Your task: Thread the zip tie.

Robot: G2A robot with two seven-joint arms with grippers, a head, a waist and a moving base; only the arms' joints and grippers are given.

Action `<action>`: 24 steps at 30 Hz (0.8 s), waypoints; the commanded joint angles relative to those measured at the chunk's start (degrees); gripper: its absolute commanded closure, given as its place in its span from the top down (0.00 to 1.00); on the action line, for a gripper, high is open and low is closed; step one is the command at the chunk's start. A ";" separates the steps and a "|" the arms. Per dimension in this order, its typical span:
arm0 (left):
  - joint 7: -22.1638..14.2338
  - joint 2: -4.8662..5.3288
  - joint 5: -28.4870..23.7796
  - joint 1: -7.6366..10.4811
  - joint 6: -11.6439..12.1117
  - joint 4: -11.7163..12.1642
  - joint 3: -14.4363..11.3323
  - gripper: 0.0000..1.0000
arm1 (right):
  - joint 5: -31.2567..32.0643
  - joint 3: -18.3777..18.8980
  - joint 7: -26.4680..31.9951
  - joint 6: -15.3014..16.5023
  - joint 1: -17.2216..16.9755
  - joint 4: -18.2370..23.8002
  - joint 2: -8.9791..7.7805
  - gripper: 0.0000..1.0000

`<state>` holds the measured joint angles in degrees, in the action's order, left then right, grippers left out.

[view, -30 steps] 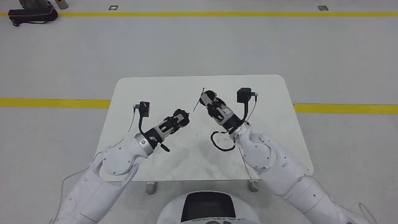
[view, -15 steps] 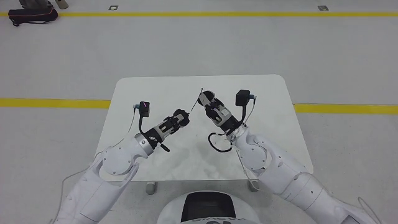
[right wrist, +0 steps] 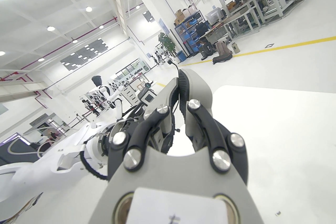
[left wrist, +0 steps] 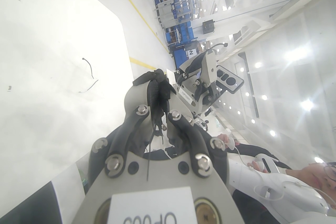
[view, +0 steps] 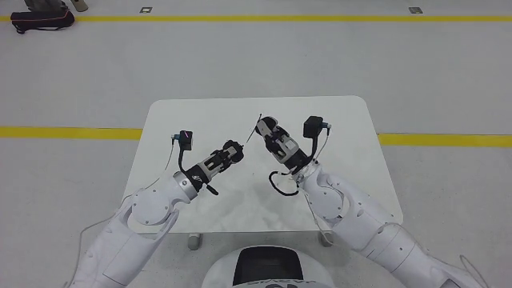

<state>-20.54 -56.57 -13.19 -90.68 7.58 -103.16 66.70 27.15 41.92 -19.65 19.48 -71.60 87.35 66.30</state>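
My right gripper (view: 265, 125) hovers over the middle of the white table (view: 344, 116), shut on a thin black zip tie (view: 255, 130). The tie's head sticks out past the fingertips (right wrist: 175, 66), and the strip slants down toward my left gripper (view: 237, 146). The left gripper (left wrist: 157, 76) sits a short gap away, facing the right one, its fingers pressed together. A thin black strip (left wrist: 148, 156) runs from between those fingers back over the palm. Whether the two grippers hold the same tie I cannot tell.
Another thin dark curved strand (left wrist: 91, 72) lies on the table beyond the left gripper. The table's rounded corner and far edge (left wrist: 123, 33) are close behind it. Bare tabletop lies on both sides of the arms.
The right gripper with its zip tie has shifted slightly toward the left gripper. The left arm has held still.
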 commanded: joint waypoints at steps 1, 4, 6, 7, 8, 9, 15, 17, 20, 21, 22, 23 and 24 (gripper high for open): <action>0.00 0.00 0.00 0.00 0.00 0.00 0.00 0.00 | 1.01 0.21 -0.99 0.00 -0.30 -0.03 0.05 0.00; 0.00 0.00 0.00 0.00 0.00 0.00 0.00 0.00 | 1.34 0.36 -2.11 0.00 -0.61 -0.37 0.09 0.00; 0.00 0.00 0.00 0.00 0.00 0.00 0.00 0.00 | 1.73 0.24 -2.63 0.00 -0.63 -0.98 0.13 0.00; 0.00 0.00 0.00 0.00 0.00 0.00 0.00 0.00 | 2.01 0.16 -2.79 0.00 -0.58 -1.28 0.14 0.00; 0.00 0.00 0.00 0.00 0.00 0.00 0.00 0.00 | 2.32 0.03 -3.07 0.00 -0.49 -1.63 0.18 0.00; 0.00 0.00 0.00 0.00 0.00 0.00 0.00 0.00 | 2.54 -0.09 -3.29 0.00 -0.41 -1.84 0.21 0.00; 0.00 0.00 0.00 0.00 0.00 0.00 0.00 0.00 | 3.42 -1.11 -4.93 0.00 0.22 -2.80 0.44 0.00; 0.00 0.00 0.00 0.00 0.00 0.00 0.00 0.00 | 3.53 -1.43 -5.41 0.00 0.44 -3.06 0.49 0.00; 0.00 0.00 0.00 0.00 0.00 0.00 0.00 0.00 | 3.46 -1.87 -5.90 0.00 0.75 -3.48 0.57 0.00; 0.00 0.00 0.00 0.00 0.00 0.00 0.00 0.00 | 3.42 -2.01 -6.04 0.00 0.87 -3.65 0.60 0.00; 0.00 0.00 0.00 0.00 0.00 0.00 0.00 0.00 | 3.35 -2.19 -6.18 0.00 1.00 -3.87 0.64 0.00; 0.00 0.00 0.00 0.00 0.00 0.00 0.00 0.00 | 3.34 -2.32 -6.24 0.00 1.08 -4.05 0.67 0.00; 0.00 0.00 0.00 0.00 0.00 0.00 0.00 0.00 | 3.32 -2.45 -6.32 0.00 1.17 -4.18 0.70 0.00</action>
<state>-20.54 -56.57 -13.19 -90.68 7.58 -103.16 66.70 30.48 39.59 -25.91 19.48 -70.51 83.31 66.97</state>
